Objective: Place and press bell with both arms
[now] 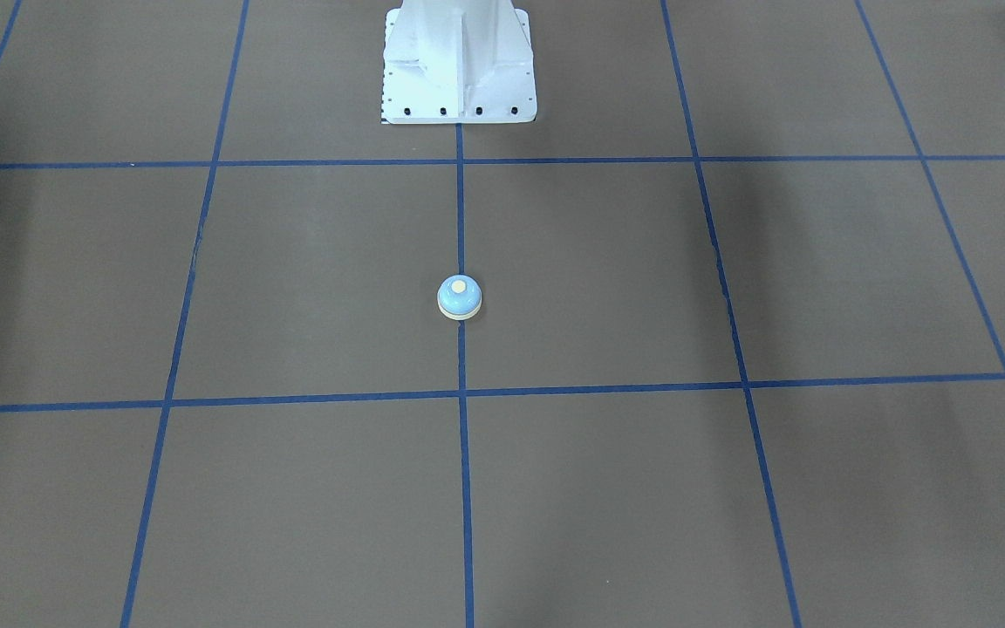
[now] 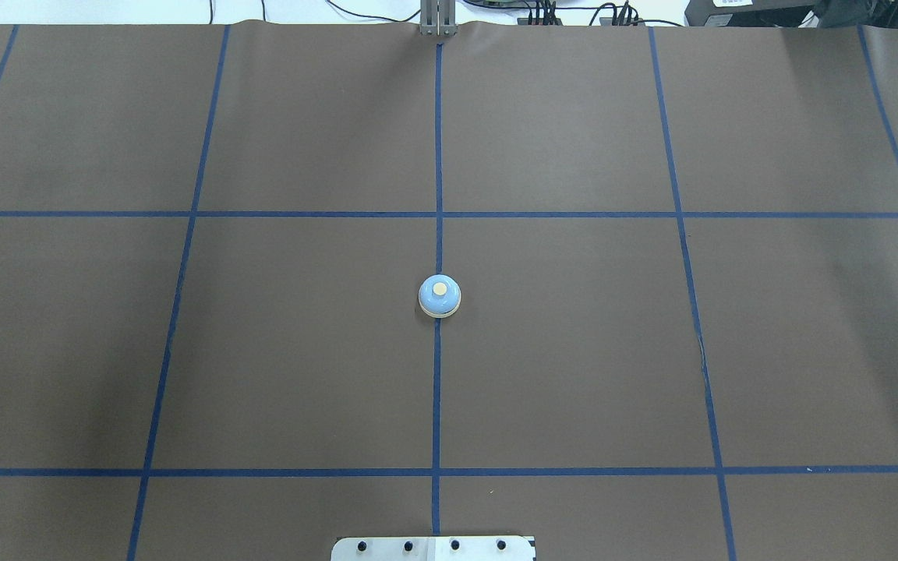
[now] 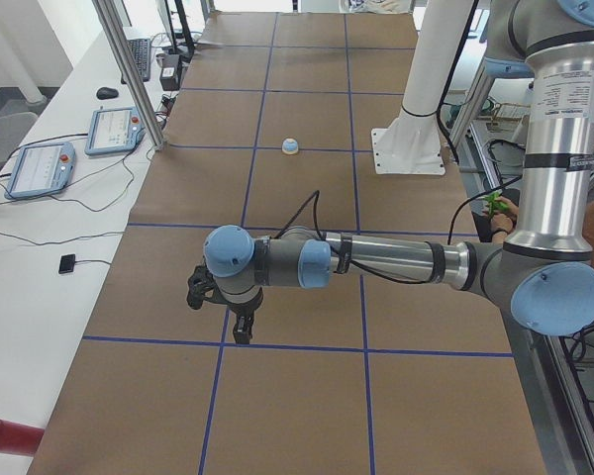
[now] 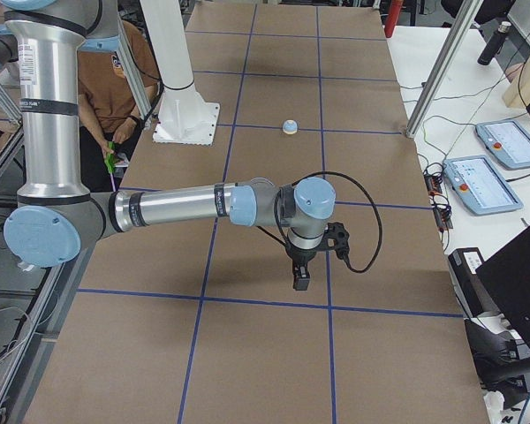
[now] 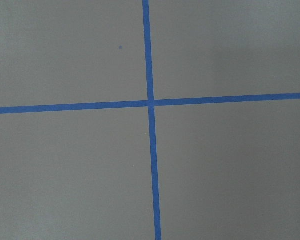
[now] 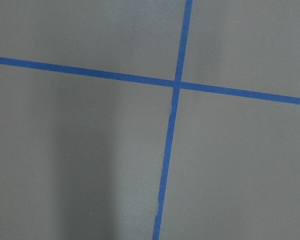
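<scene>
Left gripper (image 3: 242,334) picked out only in the side view from the table's end, pointing down at the brown sheet (image 3: 297,416), well away from the pedestal (image 3: 409,148); cannot call it open or closed from there. Same verdict for right gripper (image 4: 299,283): pointing down, equally far from pedestal on the opposite side, jaw state not readable. No help from wrist cameras: only blue tape (image 5: 151,150) crossings on sheet, no fingers in frame. Found bell (image 2: 440,297) upright on the centre tape line, straight out in front of pedestal, some way off it, well apart from both grippers and touched by neither. Judging by look: small, light, rigid, with a smooth rounded dome (image 1: 469,295) likely to squirt out of a pinch set high. Would take hold low, across the cream base ring (image 1: 459,315) or the dome's widest part, jaws either side, keeping off the cream button (image 2: 440,289) so as not to ring early. Likely to skate on the sheet if nudged sideways; would come straight down over it. For pressing: one fingertip square on button, gentle force, second gripper steadying the base. Stage hard to call: either awaiting pickup or already set down; no press under way.
</scene>
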